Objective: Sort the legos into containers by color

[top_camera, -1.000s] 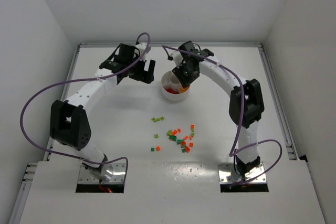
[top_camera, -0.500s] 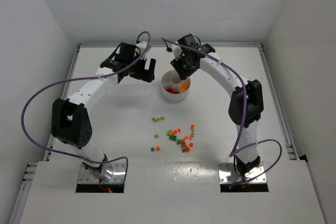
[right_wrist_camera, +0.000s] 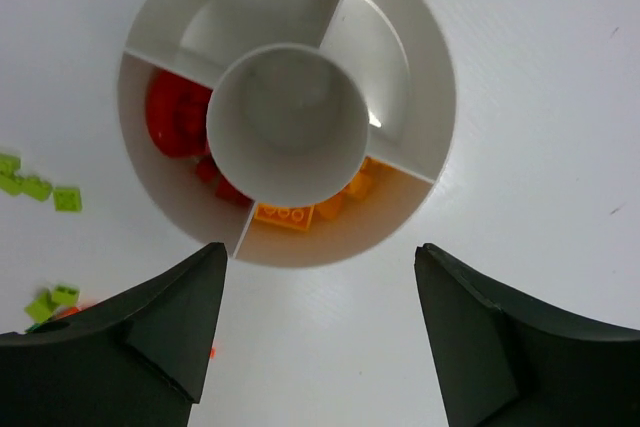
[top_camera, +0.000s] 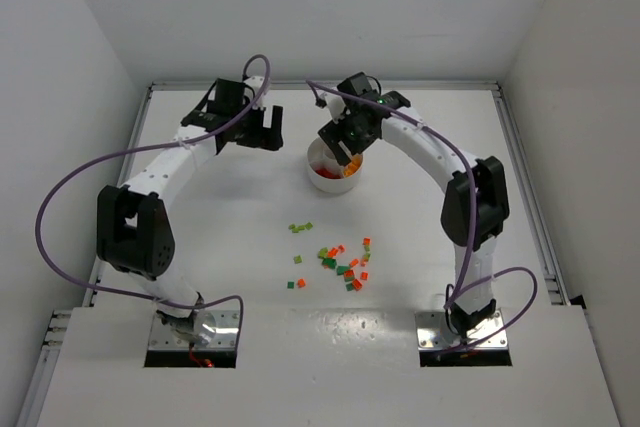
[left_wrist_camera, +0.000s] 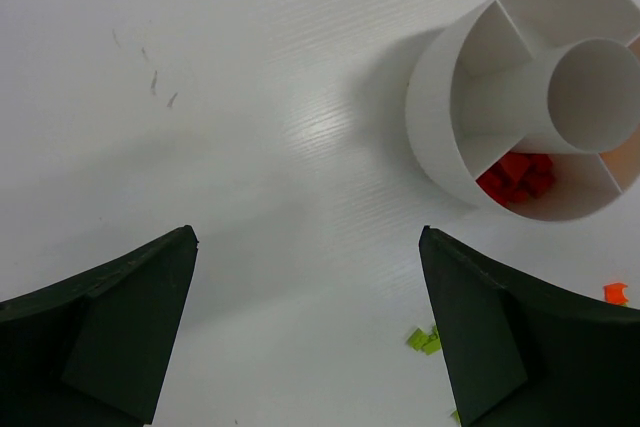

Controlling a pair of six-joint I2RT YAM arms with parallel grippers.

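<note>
There is one white dish [right_wrist_camera: 448, 97] with four wedge compartments [right_wrist_camera: 240, 7] and one hub [right_wrist_camera: 290, 117], plus roughly twenty loose bricks [top_camera: 345, 267] on the table [top_camera: 200, 237].

This is a robotics lab test cell: a bare white tabletop [top_camera: 230, 217] boxed in by plain white walls [top_camera: 320, 17] along its left, far and right edges. A left arm [top_camera: 170, 162] and a right arm [top_camera: 430, 147] stand on metal plates [top_camera: 195, 332] bolted at its near edge, trailing loose purple cables [top_camera: 40, 227].

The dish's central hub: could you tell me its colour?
The hub is white, clearest in the right wrist view.
</note>
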